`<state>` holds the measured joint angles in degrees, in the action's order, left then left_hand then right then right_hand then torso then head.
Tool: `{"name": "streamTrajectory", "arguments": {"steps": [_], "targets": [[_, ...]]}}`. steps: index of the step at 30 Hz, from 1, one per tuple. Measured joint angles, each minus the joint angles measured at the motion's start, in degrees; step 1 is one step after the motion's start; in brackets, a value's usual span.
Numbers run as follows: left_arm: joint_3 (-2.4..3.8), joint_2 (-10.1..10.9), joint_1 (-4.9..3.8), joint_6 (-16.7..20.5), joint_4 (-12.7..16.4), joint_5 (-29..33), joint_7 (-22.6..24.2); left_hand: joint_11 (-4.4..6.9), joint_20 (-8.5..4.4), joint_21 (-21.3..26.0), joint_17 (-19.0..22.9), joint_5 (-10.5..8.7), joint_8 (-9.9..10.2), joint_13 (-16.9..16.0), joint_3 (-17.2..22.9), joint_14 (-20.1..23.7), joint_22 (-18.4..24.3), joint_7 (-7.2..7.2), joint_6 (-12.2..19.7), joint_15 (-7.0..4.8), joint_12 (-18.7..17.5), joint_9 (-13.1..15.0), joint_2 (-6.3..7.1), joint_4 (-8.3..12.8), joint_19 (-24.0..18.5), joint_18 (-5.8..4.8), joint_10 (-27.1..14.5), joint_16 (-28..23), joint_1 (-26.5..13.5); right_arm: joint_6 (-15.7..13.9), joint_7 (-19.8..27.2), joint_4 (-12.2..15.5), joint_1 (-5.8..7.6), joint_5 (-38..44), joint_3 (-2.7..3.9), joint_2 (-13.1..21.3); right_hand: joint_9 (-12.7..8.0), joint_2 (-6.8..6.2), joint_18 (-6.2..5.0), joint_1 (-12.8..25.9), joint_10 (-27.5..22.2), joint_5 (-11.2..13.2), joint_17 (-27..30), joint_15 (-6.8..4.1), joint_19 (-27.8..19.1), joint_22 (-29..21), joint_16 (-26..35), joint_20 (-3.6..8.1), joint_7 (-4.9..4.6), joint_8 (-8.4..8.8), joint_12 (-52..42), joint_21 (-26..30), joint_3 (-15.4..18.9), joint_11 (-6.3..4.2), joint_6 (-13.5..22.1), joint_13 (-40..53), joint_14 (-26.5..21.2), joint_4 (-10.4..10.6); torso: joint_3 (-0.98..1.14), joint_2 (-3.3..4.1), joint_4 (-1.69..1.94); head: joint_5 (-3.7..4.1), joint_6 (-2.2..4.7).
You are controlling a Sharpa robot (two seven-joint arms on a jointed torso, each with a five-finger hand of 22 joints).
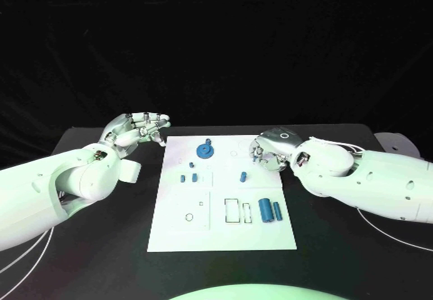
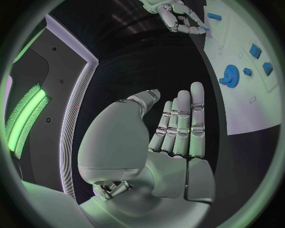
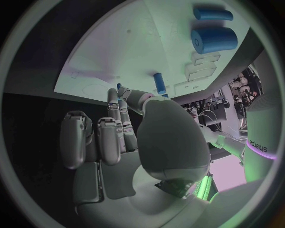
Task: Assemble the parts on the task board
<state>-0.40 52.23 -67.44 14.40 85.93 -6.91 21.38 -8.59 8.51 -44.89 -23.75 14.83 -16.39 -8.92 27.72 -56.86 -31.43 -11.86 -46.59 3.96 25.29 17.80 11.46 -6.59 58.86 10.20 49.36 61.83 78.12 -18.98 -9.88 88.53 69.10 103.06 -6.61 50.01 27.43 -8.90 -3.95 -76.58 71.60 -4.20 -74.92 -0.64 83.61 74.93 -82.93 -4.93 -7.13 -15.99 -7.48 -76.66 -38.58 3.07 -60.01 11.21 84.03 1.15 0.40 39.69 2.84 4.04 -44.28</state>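
Barely started: gear [image 1: 206,150], pegs, cylinders [image 1: 265,210] loose on board [image 1: 181,237]. Left hand [image 1: 135,130] empty, fingers apart; right hand [image 1: 271,147] holds a small blue peg.

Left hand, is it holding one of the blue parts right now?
No, the left hand is off the task board with nothing between its fingers.

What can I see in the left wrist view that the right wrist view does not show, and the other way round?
Left wrist view alone: the blue gear on the board, the left hand with fingers straight and holding nothing, and the right hand far off at the board's edge. Right wrist view alone: two blue cylinders, a thick one and a thin one, beside rectangular slots. Both show the white board with small blue parts.
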Motion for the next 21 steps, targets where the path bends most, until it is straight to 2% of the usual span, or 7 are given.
{"name": "streamTrajectory", "arguments": {"steps": [5,11,14,21], "targets": [[0.0,0.0,0.0,-0.09,-0.06,0.01,-0.08,-0.12,0.0,0.14,0.0,0.0,0.0,0.0,-0.12,0.16,0.04,0.0,0.0,0.16,0.0,0.0,0.0,0.12,0.0,0.0,-0.12,0.0,0.0,-0.79,-0.01,3.35,0.23,-0.59,0.2,1.25,0.0,0.0,0.0,0.0,0.17,0.1,-0.03,0.0,0.0,-0.01,0.0,0.0,-0.01,-0.2,0.0,0.0,0.0,0.01,0.01,-0.01,0.0,0.0,0.01,0.0,0.01,0.04,0.02],[0.0,-0.09,0.0,-0.17,-0.08,0.01,-0.13,-0.12,0.0,0.14,-0.01,0.0,0.0,0.05,-0.12,0.16,0.04,0.0,0.0,0.16,0.0,0.0,0.0,0.12,0.0,0.0,-0.12,0.0,0.0,-1.69,0.0,8.01,0.3,-1.4,0.31,1.6,0.0,0.0,0.0,0.0,0.17,0.14,-0.02,0.0,0.0,-0.01,0.0,0.0,0.11,-0.2,0.0,-0.4,0.0,0.01,-0.09,-0.01,0.0,0.0,-0.01,0.0,-0.02,-0.49,0.09],[0.0,-0.25,0.0,-0.21,-0.09,0.01,-0.14,-0.12,0.0,0.14,0.04,0.0,0.0,0.05,0.03,0.15,0.04,0.0,0.0,0.16,0.0,0.0,0.0,0.28,0.0,0.0,-0.12,0.0,0.0,-2.14,0.08,9.99,0.3,-1.83,0.33,1.02,0.0,0.0,0.0,0.0,0.17,0.21,-0.02,0.0,0.0,-0.01,0.0,0.0,0.15,-0.2,0.0,-0.39,0.01,0.01,-0.12,-0.01,0.0,0.0,-0.03,-0.02,0.0,-0.97,0.1],[0.0,-0.72,0.01,-0.29,-0.15,0.01,-0.16,-0.12,0.0,0.14,0.04,0.0,0.0,0.04,0.03,0.15,0.05,0.0,0.0,0.15,0.1,0.0,0.0,0.28,0.0,0.0,-0.12,0.0,0.0,-2.75,0.52,12.77,-0.27,-2.82,0.38,-2.01,0.0,-0.01,-0.01,-0.01,0.18,0.25,-0.01,0.01,0.0,-0.02,0.0,0.0,0.24,-0.18,0.22,-0.39,0.01,0.02,-0.02,-0.06,0.0,0.01,-0.08,-0.06,0.06,-3.06,-0.36]]}}
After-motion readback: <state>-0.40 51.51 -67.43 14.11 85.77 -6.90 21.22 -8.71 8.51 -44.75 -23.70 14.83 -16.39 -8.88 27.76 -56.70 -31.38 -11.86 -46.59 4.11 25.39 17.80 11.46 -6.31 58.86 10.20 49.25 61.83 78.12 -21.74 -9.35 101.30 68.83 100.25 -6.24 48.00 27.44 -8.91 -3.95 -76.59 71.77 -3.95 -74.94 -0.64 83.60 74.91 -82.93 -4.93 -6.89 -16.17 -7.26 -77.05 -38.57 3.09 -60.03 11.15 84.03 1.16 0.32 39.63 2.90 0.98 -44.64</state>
